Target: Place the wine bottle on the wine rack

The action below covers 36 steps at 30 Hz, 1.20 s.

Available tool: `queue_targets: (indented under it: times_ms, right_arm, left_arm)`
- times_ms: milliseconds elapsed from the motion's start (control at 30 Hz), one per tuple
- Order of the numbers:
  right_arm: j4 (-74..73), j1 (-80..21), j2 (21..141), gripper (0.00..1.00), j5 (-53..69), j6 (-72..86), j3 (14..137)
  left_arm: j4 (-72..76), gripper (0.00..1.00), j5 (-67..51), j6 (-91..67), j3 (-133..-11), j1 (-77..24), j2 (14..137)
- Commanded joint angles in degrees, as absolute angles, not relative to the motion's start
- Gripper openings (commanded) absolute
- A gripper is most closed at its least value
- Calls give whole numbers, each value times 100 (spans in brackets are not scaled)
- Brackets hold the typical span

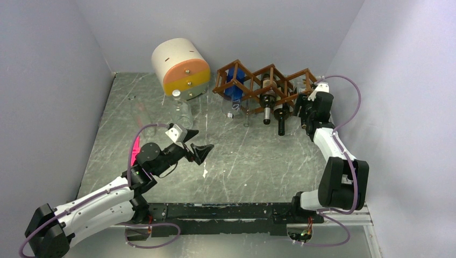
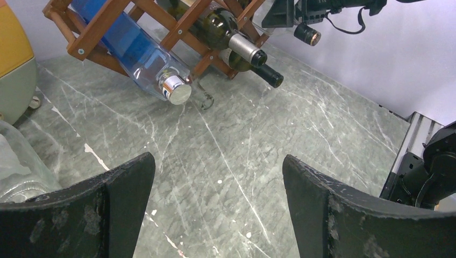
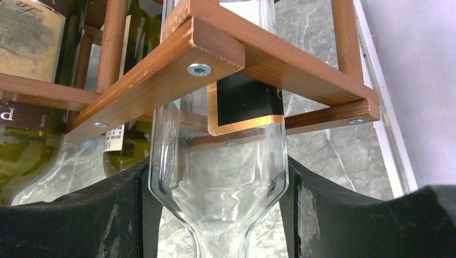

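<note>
Right wrist, wine bottle (image 3: pixel 219 185), black gold-edged label (image 3: pixel 243 102)

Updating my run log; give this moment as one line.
right claw: gripping clear wine bottle | bottle: partly inside wine rack | left claw: open, empty

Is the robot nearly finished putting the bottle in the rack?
Nearly. Two dark bottles and a blue one already lie in the wine rack. The right tool grips a clear bottle partway into the end cell. Still to do: slide it home, let go.
</note>
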State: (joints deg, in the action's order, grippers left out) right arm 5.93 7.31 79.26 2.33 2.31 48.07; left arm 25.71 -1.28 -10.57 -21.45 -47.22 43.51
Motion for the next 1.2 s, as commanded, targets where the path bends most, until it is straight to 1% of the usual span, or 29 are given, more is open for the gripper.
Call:
queue_targets:
  times_ms: [0, 100, 133, 267, 300, 333, 367, 400, 633, 933, 1100, 1167]
  right_arm:
    - [1365, 633, 7932, 28, 772, 195, 5218]
    - [1416, 635, 7945, 48, 647, 218, 5161]
    - [1423, 634, 7938, 53, 628, 220, 5151]
    - [1411, 633, 7953, 64, 516, 204, 5103]
    - [1415, 633, 7959, 70, 504, 190, 5098]
    - [1404, 637, 7975, 82, 489, 185, 5102]
    - [1380, 637, 7998, 91, 487, 173, 5112]
    - [1349, 638, 8022, 94, 461, 167, 5139]
    - [1115, 633, 7938, 97, 217, 370, 5254]
    - [136, 634, 7195, 98, -520, 1171, 5297]
    - [-783, 635, 6925, 95, -733, 1764, 5261]
    - [-1104, 637, 6908, 92, -719, 1895, 5212]
  left_arm:
    - [2515, 92, -85, -1108, -2318, -4758, 4360]
    - [2511, 92, -71, -1108, -2334, -4763, 4376]
    - [2506, 92, -78, -1107, -2334, -4757, 4389]
    - [2507, 92, -101, -1110, -2359, -4761, 4452]
    - [2501, 92, -111, -1108, -2375, -4760, 4468]
    - [2500, 92, -125, -1114, -2381, -4756, 4485]
    - [2502, 92, -139, -1116, -2389, -4762, 4501]
    - [2495, 92, -140, -1116, -2393, -4760, 4512]
    - [2433, 92, -109, -1116, -2454, -4756, 4543]
    - [2324, 92, -27, -1118, -2535, -4759, 4596]
    - [2320, 92, -104, -1159, -2591, -4760, 4652]
    - [2325, 92, -150, -1184, -2614, -4757, 4681]
